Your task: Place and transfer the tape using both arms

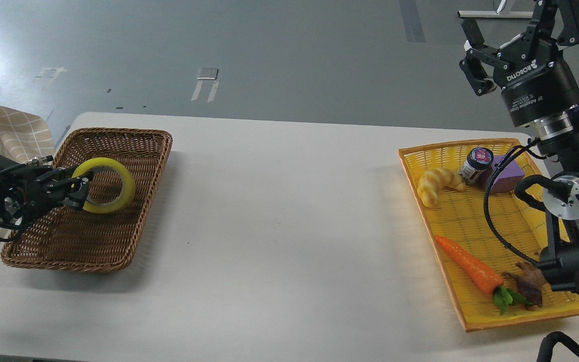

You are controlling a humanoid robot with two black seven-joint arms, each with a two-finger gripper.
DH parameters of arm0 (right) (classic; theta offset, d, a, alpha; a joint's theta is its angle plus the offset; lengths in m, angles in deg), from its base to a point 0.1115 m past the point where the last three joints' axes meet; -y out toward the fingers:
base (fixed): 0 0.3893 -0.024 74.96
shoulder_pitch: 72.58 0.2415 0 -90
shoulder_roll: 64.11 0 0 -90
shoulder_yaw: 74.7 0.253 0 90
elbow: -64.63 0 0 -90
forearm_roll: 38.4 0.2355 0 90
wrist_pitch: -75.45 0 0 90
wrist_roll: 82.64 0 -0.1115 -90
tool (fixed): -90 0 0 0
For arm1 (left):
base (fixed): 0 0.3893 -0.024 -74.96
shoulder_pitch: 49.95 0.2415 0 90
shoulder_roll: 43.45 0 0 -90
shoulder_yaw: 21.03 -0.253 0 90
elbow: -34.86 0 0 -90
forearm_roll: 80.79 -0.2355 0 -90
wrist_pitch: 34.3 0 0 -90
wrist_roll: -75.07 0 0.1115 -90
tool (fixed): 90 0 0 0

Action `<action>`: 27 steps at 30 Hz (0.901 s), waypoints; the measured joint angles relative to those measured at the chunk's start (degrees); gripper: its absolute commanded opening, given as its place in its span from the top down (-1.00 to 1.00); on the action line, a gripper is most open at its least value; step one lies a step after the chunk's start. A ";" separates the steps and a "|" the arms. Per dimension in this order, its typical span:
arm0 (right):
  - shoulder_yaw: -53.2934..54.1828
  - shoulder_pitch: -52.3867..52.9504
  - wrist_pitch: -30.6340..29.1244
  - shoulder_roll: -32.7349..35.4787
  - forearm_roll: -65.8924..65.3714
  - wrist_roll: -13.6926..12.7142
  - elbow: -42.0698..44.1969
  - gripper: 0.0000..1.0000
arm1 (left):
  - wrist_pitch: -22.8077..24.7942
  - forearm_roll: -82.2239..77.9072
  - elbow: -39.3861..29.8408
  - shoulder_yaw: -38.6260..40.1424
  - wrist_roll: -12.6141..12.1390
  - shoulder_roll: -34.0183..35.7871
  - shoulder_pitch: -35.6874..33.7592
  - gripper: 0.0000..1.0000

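The tape (118,176), a yellowish roll with a pale core, hangs over the brown wicker basket (133,146) at the table's left. My left gripper (81,190) comes in from the left and is shut on the roll's left wall, one finger inside the hole and one outside. The roll is tilted and seems held a little above the basket floor. My right gripper (515,37) is raised high at the far right, above the yellow tray (470,221). Its fingers are spread apart and hold nothing.
The yellow tray holds a croissant (436,184), a small jar (475,163), a purple block (505,173), a carrot (470,266) and a brown item (528,284). A checked cloth (3,133) lies at the far left. The white table (279,226) stretches between basket and tray.
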 measured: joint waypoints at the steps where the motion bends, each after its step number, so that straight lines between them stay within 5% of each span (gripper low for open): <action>1: 0.01 0.00 0.00 -0.01 0.00 0.00 -0.03 -1.00 | -0.09 0.05 0.44 0.01 0.09 -0.06 0.00 -0.34; 19: 0.04 -0.06 0.00 -0.02 0.00 0.00 0.20 -1.00 | -5.95 7.57 3.22 0.28 1.97 -0.20 -2.38 -0.50; 24: 0.05 0.10 0.00 0.06 0.00 0.00 0.22 -1.00 | -6.09 14.01 3.36 0.71 5.23 -1.03 -4.82 -0.93; 27: 0.04 0.13 0.00 0.07 0.00 0.00 0.22 -1.00 | -6.17 22.83 3.44 1.20 5.76 -3.44 -7.41 -0.95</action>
